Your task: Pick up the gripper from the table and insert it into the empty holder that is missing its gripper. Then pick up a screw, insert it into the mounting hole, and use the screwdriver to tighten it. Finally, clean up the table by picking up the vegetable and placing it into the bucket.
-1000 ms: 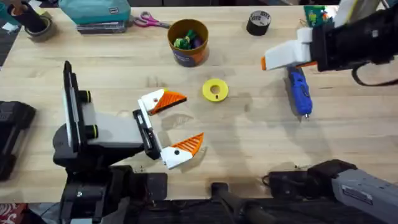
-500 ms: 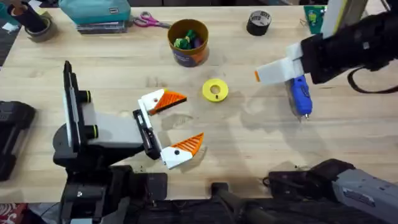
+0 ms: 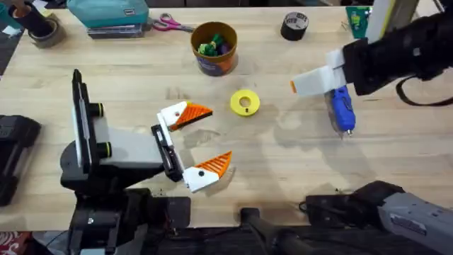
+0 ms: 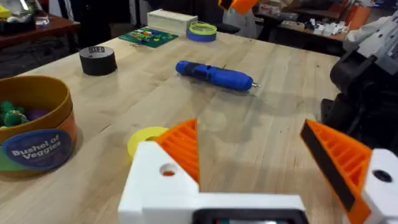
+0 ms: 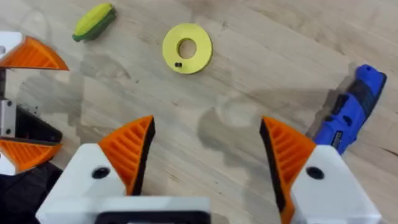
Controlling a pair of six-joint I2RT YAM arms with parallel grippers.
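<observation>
Both arms' jaws gape empty: left gripper (image 3: 203, 139) low over the tabletop (image 3: 283, 163), right gripper (image 5: 207, 152) above the blue screwdriver (image 3: 341, 108).

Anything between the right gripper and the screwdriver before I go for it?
Nothing visible does. The screwdriver lies flat on the table just off to one side of the open right gripper, with only wood between them.

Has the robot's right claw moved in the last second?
Yes. The right gripper has slid down the overhead view, toward the arm bases, over the blue screwdriver, which stayed put.
</observation>
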